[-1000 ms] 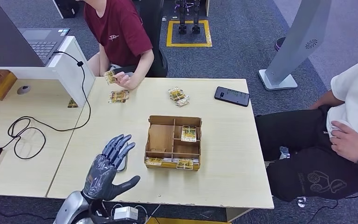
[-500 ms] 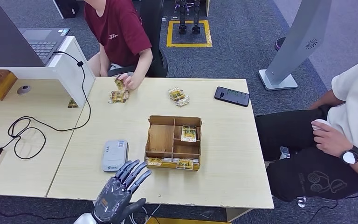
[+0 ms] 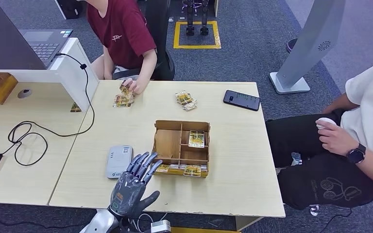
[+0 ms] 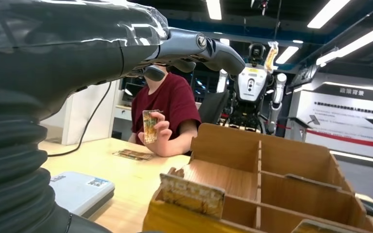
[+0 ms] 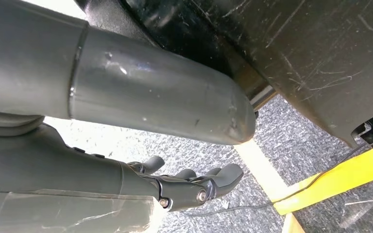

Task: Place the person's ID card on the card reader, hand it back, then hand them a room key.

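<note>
Yellow-printed ID card [image 3: 125,89] sat pinched in the red-shirted person's hand [image 3: 130,86] at the table's far edge, partly hidden in the head view; the empty left hand [image 3: 132,187] hovered, fingers spread, between grey card reader [image 3: 119,161] and wooden divided box [image 3: 180,148]. Left wrist view showed the card [image 4: 149,126] upright. Right wrist view: right hand [image 5: 194,187] loosely spread, holding nothing, above grey carpet.

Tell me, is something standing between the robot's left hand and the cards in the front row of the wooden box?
Nothing visible does. The left hand, fingers apart and empty, hovers beside the box's front left corner; the front-row cards lie just past its fingertips. The card reader sits off to the side.
</note>
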Robot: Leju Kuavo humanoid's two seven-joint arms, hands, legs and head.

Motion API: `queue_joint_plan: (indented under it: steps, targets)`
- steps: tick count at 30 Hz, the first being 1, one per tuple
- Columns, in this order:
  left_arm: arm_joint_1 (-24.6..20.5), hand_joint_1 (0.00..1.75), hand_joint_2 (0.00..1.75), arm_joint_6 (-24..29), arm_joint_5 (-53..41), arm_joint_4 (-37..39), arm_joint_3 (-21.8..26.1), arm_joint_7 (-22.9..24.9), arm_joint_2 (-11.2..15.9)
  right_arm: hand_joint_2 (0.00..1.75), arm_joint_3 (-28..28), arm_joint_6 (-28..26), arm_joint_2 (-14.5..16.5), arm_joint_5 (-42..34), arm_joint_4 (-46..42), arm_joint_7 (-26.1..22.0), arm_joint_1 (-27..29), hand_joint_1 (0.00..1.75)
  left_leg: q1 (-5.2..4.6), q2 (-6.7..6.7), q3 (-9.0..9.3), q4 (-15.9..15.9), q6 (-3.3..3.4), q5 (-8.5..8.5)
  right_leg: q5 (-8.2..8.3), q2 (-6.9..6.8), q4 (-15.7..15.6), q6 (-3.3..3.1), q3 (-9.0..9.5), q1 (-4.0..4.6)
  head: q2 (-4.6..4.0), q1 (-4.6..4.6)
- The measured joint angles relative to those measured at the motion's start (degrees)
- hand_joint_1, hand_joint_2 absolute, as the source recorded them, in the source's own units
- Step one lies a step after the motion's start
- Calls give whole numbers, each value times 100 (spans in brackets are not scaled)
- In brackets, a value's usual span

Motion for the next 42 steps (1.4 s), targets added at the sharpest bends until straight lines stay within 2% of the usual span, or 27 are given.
queue_joint_plan:
  steps: [11, 27, 42]
  targets:
    - [-278, 0, 175, -38, -192, 212, -1, 218, -254, 0, 0, 12, 0, 78, 0, 7, -8, 0, 0, 0, 0, 0, 0, 0, 0, 0, 0, 0, 0, 0, 0, -1]
    - [-586, 0, 175, 192, -368, 1535, -1, 375, -517, 0, 0, 93, -2, 98, 0, 9, -71, 0, 0, 0, -1, 0, 0, 0, 0, 1, 0, -1, 0, 0, -1, 0]
    - [-652, 0, 175, 262, -83, 1654, 100, 284, -718, 0, 0, 72, -2, 105, 0, 50, -69, 0, 0, 0, -1, 0, 0, 0, 0, 1, 0, -1, 0, 0, 0, 1]
